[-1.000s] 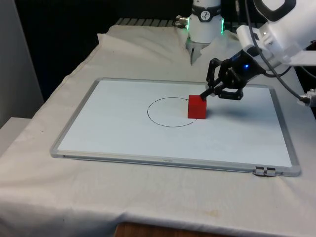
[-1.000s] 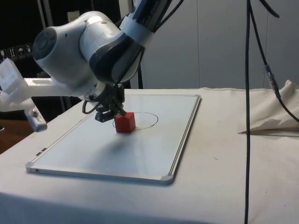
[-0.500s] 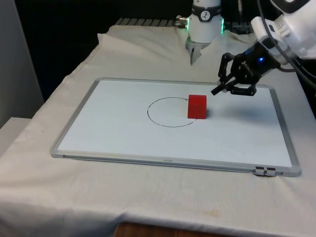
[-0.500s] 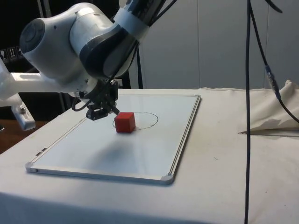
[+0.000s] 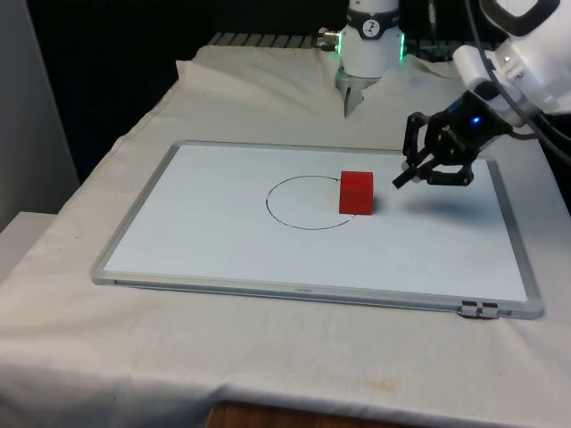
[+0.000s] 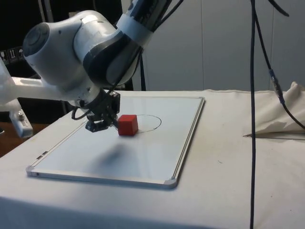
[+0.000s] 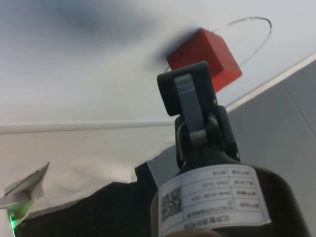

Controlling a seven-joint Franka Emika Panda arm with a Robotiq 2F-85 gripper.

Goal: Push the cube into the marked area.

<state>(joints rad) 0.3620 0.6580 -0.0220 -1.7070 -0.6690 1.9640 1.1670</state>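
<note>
Nearest to you, a whiteboard (image 5: 223, 259) lies flat on the white cloth (image 5: 134, 366). Just right of centre in the front frame, the red cube (image 5: 356, 193) sits on the right edge of the drawn circle (image 5: 299, 203), partly outside it. Right of the cube, apart from it, your gripper (image 5: 399, 181) hovers low over the board, fingers pressed together, holding nothing.

A white label (image 7: 213, 200) on the gripper body carries a QR code and small print too fine to read; nothing else bears legible text.
</note>
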